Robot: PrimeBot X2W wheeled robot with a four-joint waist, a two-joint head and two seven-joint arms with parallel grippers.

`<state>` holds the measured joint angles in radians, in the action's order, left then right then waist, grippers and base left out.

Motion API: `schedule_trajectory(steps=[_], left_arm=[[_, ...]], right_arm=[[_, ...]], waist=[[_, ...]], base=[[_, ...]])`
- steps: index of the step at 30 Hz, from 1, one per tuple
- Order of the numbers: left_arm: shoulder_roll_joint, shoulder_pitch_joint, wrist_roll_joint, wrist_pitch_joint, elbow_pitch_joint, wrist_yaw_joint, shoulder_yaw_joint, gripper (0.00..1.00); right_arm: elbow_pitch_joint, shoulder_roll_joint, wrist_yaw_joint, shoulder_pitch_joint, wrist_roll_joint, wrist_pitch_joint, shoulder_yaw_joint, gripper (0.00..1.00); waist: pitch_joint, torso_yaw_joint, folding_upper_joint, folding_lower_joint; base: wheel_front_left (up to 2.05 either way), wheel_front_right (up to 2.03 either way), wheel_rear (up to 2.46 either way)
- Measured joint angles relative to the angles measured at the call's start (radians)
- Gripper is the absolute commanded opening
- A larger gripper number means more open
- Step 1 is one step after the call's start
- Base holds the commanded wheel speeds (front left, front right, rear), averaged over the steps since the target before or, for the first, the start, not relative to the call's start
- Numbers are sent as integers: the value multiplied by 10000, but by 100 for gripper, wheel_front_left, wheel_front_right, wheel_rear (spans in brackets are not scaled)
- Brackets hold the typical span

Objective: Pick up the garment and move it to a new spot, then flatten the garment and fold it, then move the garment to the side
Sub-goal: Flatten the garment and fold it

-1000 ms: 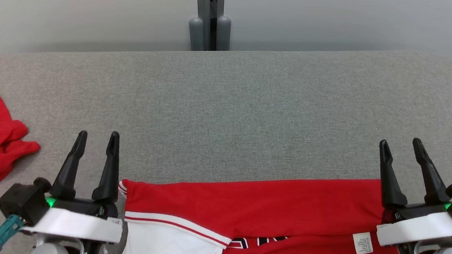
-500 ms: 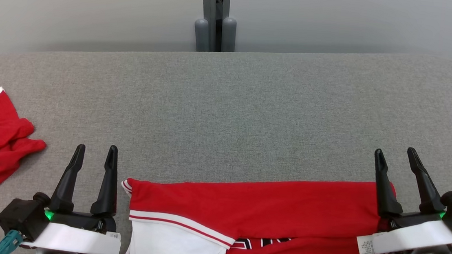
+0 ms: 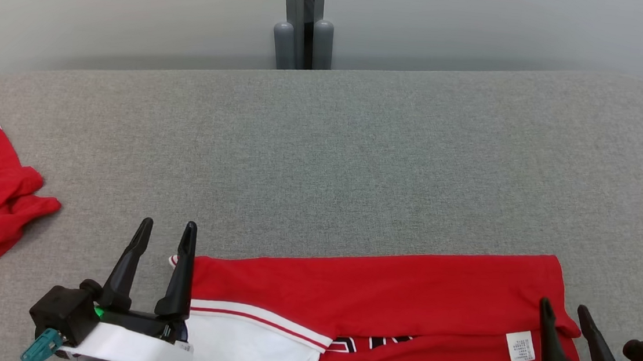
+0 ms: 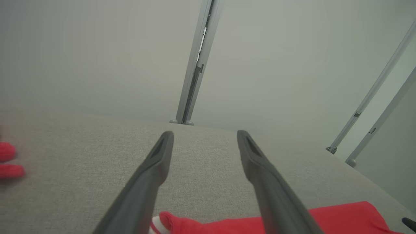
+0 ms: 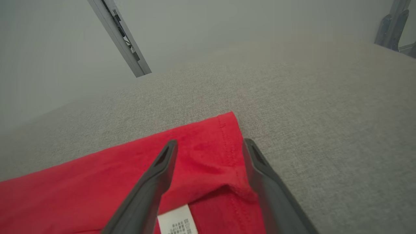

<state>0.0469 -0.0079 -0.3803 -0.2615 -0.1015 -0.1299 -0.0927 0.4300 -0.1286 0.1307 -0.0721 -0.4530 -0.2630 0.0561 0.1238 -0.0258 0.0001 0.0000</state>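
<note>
The red garment (image 3: 381, 290) lies folded in a long band along the near edge of the grey tabletop (image 3: 358, 160). The left pincer (image 3: 168, 224) stands at its striped end, the right pincer (image 3: 564, 306) over its hemmed corner — both open, holding nothing.

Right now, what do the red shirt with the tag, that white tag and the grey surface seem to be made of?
Red shirt: soft matte cloth, likely knit; folds, stitched hem. Grey surface: matte woven upholstery, probably; fine grain shows. White tag: thin printed label, fabric or paper unclear.
</note>
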Motion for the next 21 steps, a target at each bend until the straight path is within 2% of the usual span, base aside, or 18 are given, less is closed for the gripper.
schedule_trajectory(steps=[9, 15, 21], left_arm=[[19, -182, 109, -2, -40, 0, -15, 100], [19, -212, 188, -2, -36, 0, 29, 100], [21, -285, 199, -2, -42, 0, 27, 100]], right_arm=[[1592, 54, 0, -492, -161, -13, -602, 100], [2330, 130, 0, -922, -510, -13, -512, 100], [2562, 215, 0, -1139, -1024, -15, -42, 100]], waist=[[214, -66, 0, 1], [337, -24, 0, 0], [414, 91, 0, 0]], base=[[0, 0, 0], [0, 0, 0], [0, 0, 0]])
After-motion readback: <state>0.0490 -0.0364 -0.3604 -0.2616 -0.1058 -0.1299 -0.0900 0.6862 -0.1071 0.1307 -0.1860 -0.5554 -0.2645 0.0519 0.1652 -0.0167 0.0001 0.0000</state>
